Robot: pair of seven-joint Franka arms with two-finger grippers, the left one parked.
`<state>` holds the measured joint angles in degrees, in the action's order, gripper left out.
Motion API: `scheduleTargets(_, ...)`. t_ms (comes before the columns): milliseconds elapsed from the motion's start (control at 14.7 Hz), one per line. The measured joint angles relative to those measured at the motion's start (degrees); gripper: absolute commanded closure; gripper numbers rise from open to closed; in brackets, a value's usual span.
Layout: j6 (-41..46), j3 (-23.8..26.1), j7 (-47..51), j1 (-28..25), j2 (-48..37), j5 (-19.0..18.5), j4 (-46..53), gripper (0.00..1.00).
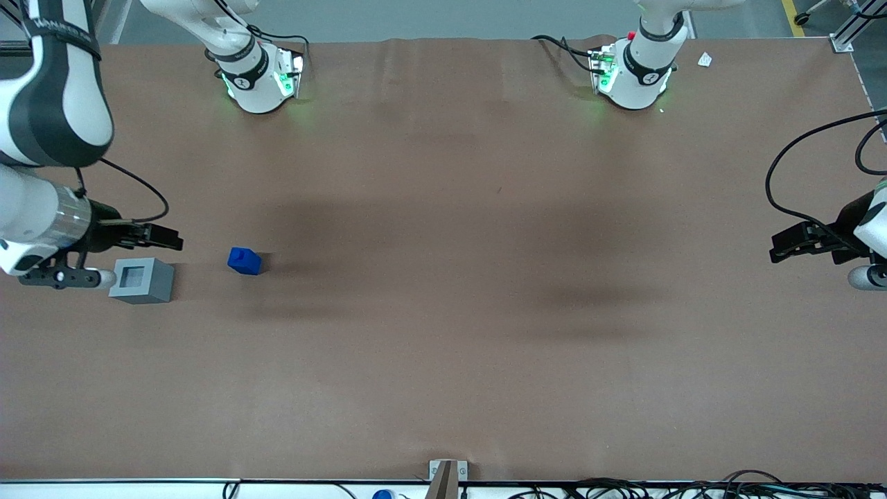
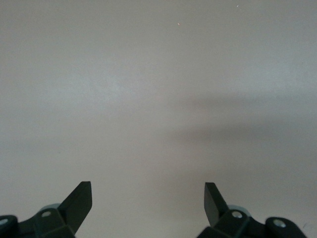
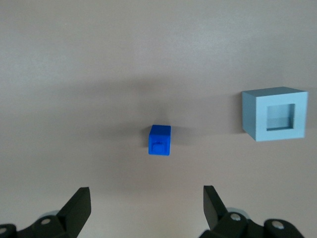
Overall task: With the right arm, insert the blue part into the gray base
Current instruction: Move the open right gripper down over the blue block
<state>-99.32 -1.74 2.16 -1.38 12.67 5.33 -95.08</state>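
Observation:
The blue part (image 1: 244,260) lies on the brown table, with its stub showing on one face. It sits beside the gray base (image 1: 142,280), a short gap between them. The gray base stands upright with its square recess facing up and empty. My right arm's gripper (image 1: 173,239) hovers above the table beside the gray base, a little farther from the front camera, at the working arm's end of the table. In the right wrist view the gripper (image 3: 145,191) is open and empty, with the blue part (image 3: 159,140) ahead of it between the finger lines and the gray base (image 3: 274,113) off to one side.
Two white arm bases (image 1: 260,80) (image 1: 634,76) stand at the table edge farthest from the front camera. A small white scrap (image 1: 705,59) lies near that edge. A metal bracket (image 1: 447,473) and cables (image 1: 624,488) sit at the nearest edge.

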Motion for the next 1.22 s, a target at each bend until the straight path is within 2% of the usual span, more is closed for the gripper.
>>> scheduleTargets(679,-22.5,0.3,0.0,-1.1,3.5,0.0,-16.3,0.0)
scheduleTargets(1018,-27.3,0.3,0.6,-1.2,4.4,0.1,-20.9,0.0)
scheduleTargets(1222,-33.6,0.4,1.1,-1.5,5.4,0.1,-25.0,0.0)
